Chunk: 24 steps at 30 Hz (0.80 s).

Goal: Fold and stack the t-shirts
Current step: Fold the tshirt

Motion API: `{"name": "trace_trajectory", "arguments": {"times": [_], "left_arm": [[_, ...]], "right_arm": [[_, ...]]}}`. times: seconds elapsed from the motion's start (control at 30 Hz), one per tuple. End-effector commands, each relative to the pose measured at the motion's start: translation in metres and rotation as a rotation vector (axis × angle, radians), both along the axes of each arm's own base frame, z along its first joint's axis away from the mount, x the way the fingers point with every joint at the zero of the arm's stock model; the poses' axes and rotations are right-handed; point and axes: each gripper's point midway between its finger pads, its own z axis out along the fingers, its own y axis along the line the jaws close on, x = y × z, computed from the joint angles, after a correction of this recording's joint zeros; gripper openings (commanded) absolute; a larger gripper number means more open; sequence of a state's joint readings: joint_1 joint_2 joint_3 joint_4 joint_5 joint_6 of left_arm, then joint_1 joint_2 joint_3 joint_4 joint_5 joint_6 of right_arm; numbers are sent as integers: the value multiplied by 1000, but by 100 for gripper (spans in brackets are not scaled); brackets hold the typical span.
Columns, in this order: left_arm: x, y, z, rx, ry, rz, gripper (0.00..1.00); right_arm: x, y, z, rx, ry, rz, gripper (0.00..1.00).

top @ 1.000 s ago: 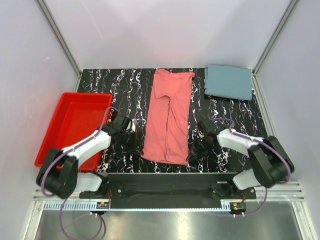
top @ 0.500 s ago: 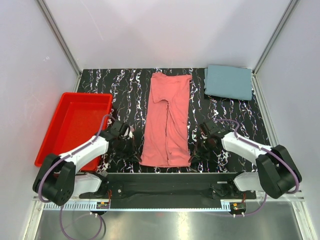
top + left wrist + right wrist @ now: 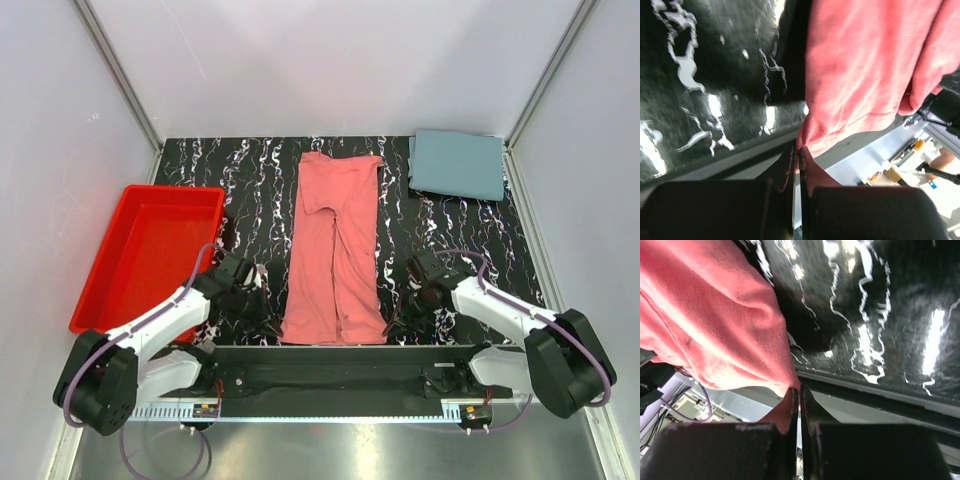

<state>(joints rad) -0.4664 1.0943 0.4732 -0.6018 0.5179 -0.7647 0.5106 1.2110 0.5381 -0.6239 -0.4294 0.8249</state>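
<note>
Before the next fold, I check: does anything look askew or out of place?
Only the salmon-pink cotton t-shirt: its near corners, pinched in the left pincer and right pincer, hang past the black marbled table's near edge. Nothing else stands out.

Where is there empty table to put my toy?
Bare table between the red tray and pink shirt, and right of it, in front of the teal shirt. Crowded at the near edge, where both jaws pinch it.

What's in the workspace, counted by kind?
Shirts: 2, a pink shirt spread flat and a blue shirt folded
Trays: 1, a red tray
Total: 3
</note>
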Motion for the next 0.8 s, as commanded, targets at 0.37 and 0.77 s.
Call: {"name": "trace_trajectory", "arguments": {"times": [0.37, 0.77], "left_arm": [[126, -29, 95, -67, -172, 34, 3], [261, -35, 79, -34, -154, 60, 5]], "right_arm": [[123, 4, 60, 13, -152, -6, 0], [252, 5, 64, 19, -168, 35, 0]]}}
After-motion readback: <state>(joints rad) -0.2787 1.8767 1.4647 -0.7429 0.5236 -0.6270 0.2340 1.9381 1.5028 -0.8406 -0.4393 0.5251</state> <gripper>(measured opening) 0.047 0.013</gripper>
